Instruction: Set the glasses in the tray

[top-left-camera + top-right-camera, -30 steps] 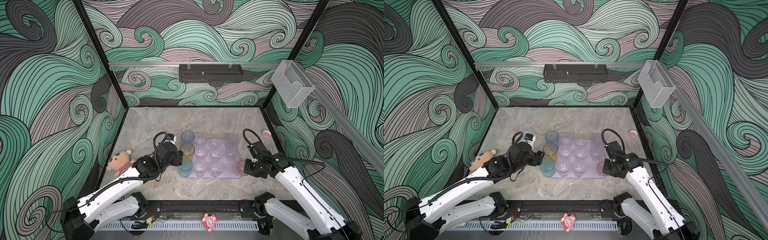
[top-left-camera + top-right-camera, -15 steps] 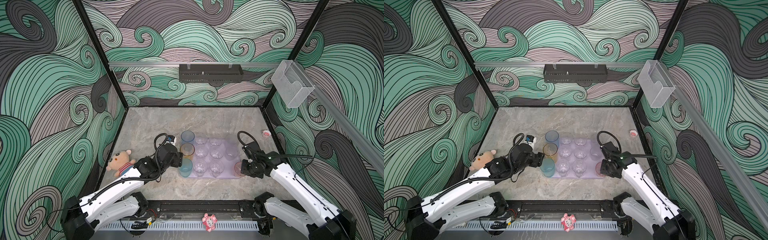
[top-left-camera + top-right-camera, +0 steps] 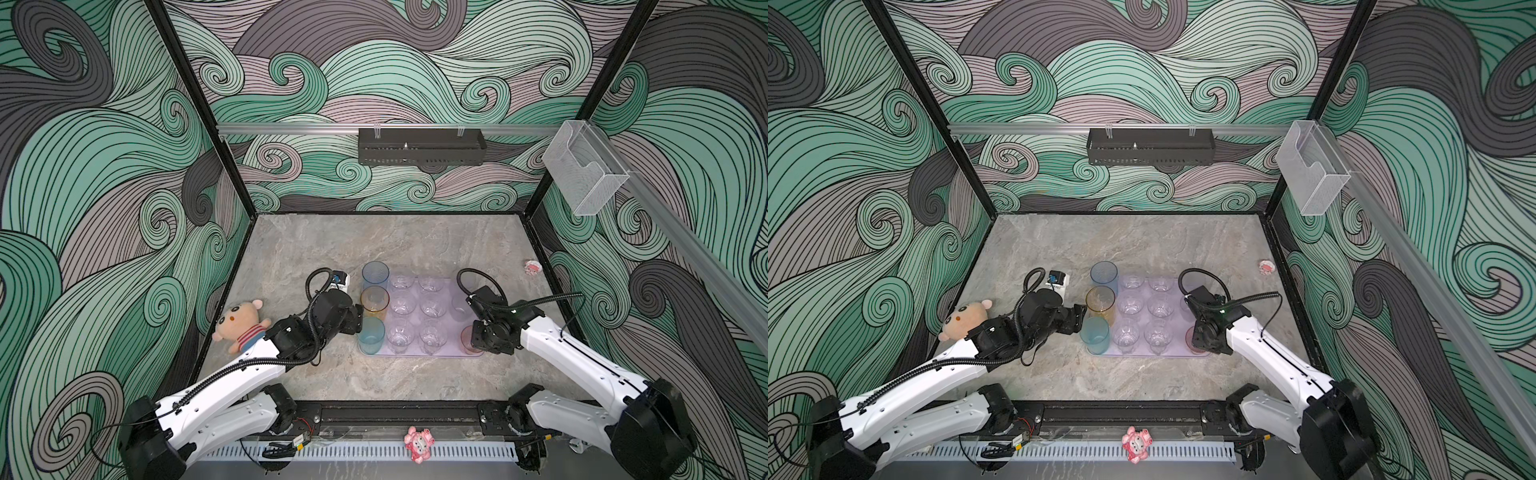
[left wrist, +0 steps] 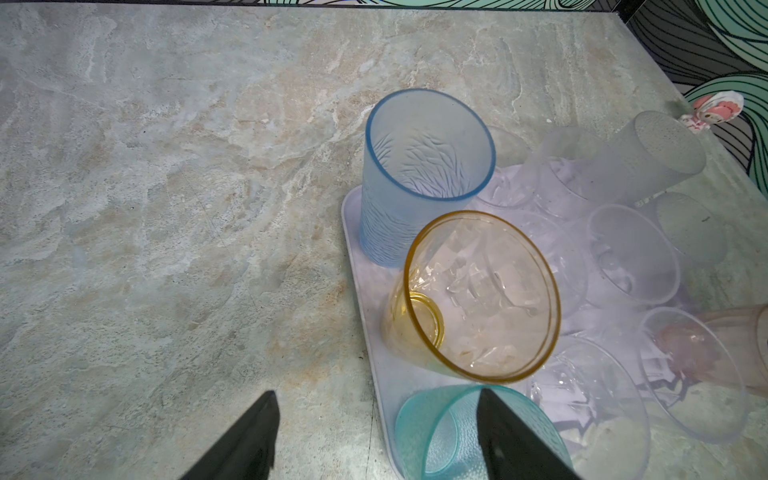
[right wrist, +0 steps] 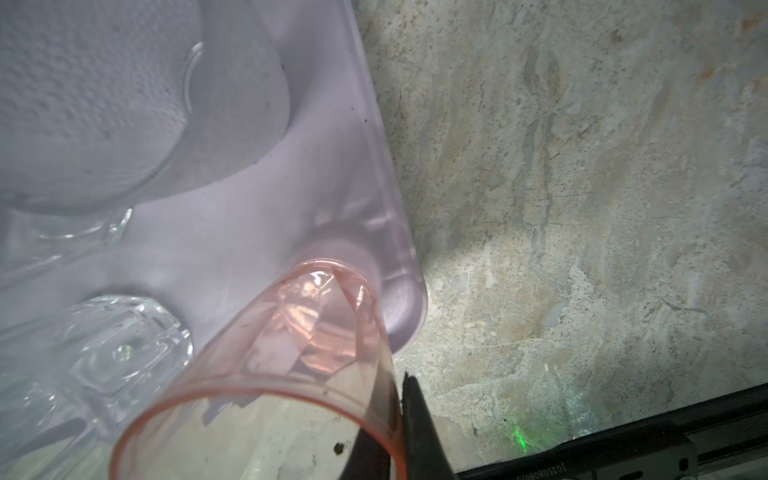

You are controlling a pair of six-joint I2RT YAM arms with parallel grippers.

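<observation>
All the glasses (image 3: 402, 305) in view stood in the tray (image 5: 332, 174). The right tool (image 5: 395, 384) was clamped on the rim of the pink glass (image 5: 316, 332), whose base sat at a tray corner, probably already down. The left tool (image 4: 376, 395) gaped wide and empty beside the teal glass (image 4: 436, 428). I judged that only letting go and pulling clear was left.

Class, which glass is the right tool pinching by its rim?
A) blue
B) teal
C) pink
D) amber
C: the right tool is shut on the rim of the pink glass, at a corner of the tray.
</observation>
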